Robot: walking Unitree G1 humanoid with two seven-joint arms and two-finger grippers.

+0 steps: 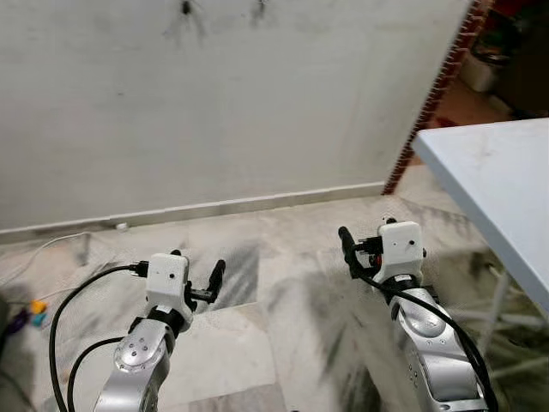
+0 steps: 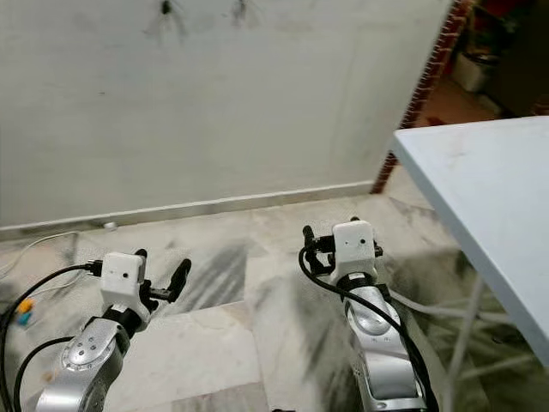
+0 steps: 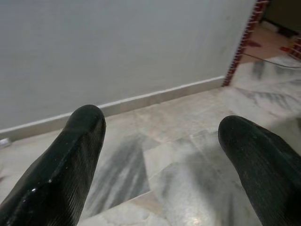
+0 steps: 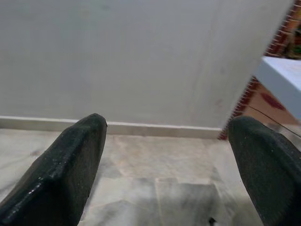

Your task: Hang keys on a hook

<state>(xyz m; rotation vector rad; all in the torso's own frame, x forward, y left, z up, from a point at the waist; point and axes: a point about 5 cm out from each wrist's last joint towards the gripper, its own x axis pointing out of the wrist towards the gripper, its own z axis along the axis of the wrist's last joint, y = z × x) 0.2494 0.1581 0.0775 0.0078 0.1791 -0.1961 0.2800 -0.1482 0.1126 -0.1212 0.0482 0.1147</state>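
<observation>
I have both arms raised ahead of me over a marble floor, pale tiles with grey veining and a dull sheen. The left gripper has its two black, finely ribbed fingers spread wide apart with nothing between them, and the right gripper is the same, its two blunt matte fingers well apart and empty. Each silver forearm ends in a white boxy wrist block, with black cables looping off the left arm.

Beyond both grippers stands a flat whitewashed wall with a pale skirting strip along its foot. High up on it, well above and ahead of the left gripper, I count two small dark marks with smudges below; they could be hooks, but they are too small for me to be sure. I cannot make out any keys.

To the right of the right gripper, a smooth white table on thin white legs juts in. Past it runs a red brick edge. Left of the left gripper, a white cord lies on the floor, with a few small coloured bits near it.
</observation>
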